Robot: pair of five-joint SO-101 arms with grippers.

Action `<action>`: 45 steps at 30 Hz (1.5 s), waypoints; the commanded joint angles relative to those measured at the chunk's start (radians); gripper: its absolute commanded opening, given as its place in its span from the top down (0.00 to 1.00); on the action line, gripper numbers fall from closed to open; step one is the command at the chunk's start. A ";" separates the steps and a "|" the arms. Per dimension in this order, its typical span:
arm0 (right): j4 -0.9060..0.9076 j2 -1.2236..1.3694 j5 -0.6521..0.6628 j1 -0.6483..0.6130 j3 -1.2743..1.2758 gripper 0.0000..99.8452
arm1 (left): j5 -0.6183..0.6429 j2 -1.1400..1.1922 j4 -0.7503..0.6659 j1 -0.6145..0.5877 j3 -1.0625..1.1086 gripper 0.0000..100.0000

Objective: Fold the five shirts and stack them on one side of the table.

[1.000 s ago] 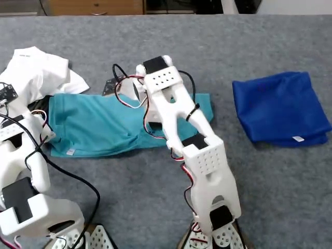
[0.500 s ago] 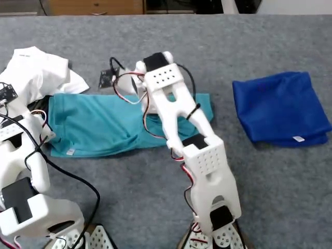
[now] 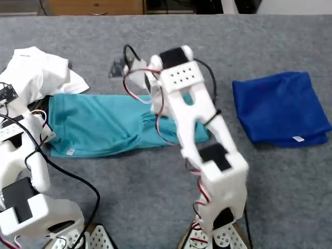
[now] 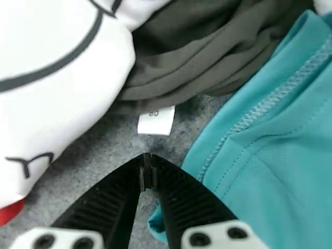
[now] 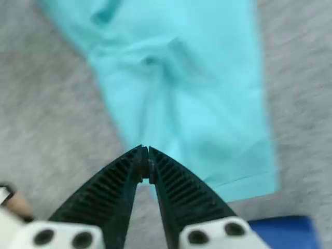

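A teal shirt lies spread flat at the table's middle left. A crumpled white shirt sits at the far left, with a dark grey shirt tucked under it. A folded blue shirt lies on the right side. My left gripper is shut and holds nothing, just above the table where the white shirt, the dark shirt and the teal shirt meet. My right gripper is shut and empty, hanging above the teal shirt. The right arm stands over that shirt's right end.
A white size tag hangs from the dark shirt right ahead of my left fingertips. The left arm fills the near left corner. Bare grey table stretches along the front and back. Wooden furniture stands beyond the far edge.
The right arm has swung to the right and risen above the teal shirt's right end. The left arm and all shirts have stayed where they were.
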 commanded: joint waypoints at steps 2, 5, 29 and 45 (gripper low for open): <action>-0.155 -0.220 -0.002 0.027 0.433 1.00 | 0.006 -0.007 -0.005 0.002 -0.038 0.98; -0.255 -0.231 -0.005 0.062 0.567 1.00 | 0.006 -0.007 -0.005 0.002 -0.037 0.98; -0.224 0.272 -0.114 0.209 -0.363 1.00 | 0.006 -0.007 -0.005 0.003 -0.037 0.98; -0.229 0.213 -0.187 -0.038 -0.033 1.00 | 0.006 -0.007 -0.005 0.003 -0.040 0.98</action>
